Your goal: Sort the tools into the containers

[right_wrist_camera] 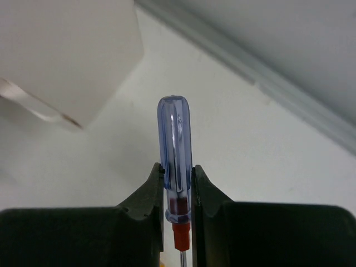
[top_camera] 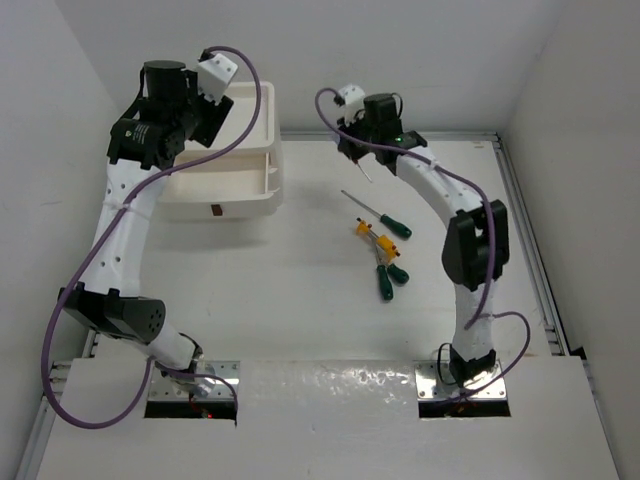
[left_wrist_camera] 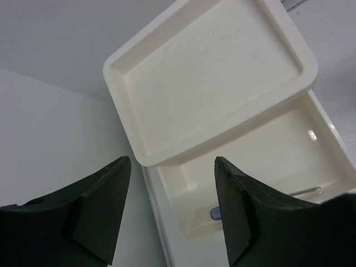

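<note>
One open drawer (left_wrist_camera: 267, 150) holding a blue-handled tool (left_wrist_camera: 215, 213), left claw (left_wrist_camera: 172, 164) spread, right claw (right_wrist_camera: 178, 169) gripping blue-red screwdriver (right_wrist_camera: 175, 133).

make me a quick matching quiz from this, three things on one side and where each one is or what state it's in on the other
1 blue-handled screwdriver
2 green-handled screwdrivers
3 left pincer

a open, over the white drawer unit
b lying on the table
c gripped by the right pincer

Pairs: 1-c, 2-b, 3-a
</note>
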You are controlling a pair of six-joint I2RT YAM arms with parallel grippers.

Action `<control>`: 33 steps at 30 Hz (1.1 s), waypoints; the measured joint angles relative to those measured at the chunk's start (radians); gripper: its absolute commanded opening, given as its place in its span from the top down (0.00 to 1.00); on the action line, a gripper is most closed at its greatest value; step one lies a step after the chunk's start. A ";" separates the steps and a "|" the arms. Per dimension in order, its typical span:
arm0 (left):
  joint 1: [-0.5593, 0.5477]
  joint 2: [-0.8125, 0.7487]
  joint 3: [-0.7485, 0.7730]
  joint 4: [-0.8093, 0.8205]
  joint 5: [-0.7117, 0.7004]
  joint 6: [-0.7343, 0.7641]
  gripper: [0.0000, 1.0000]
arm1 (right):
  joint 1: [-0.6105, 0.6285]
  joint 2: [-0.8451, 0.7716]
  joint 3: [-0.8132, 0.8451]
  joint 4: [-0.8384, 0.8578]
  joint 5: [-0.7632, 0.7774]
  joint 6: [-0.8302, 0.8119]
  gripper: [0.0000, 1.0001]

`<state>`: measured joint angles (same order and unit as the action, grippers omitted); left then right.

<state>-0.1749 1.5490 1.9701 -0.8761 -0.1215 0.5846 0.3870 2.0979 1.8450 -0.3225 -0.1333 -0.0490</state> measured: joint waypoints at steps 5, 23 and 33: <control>0.004 0.000 0.002 0.042 -0.082 -0.077 0.31 | 0.002 -0.173 -0.002 0.167 -0.053 0.088 1.00; 0.544 0.188 0.094 0.067 0.127 -0.463 0.26 | 0.500 0.248 0.434 0.427 -0.173 0.103 1.00; 0.514 0.100 0.017 0.102 0.217 -0.432 0.26 | 0.500 0.314 0.427 0.392 -0.093 -0.001 1.00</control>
<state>0.3393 1.6489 1.9873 -0.7742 0.0959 0.1528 0.8867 2.4119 2.2719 0.0692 -0.2260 -0.0502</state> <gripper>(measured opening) 0.739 0.146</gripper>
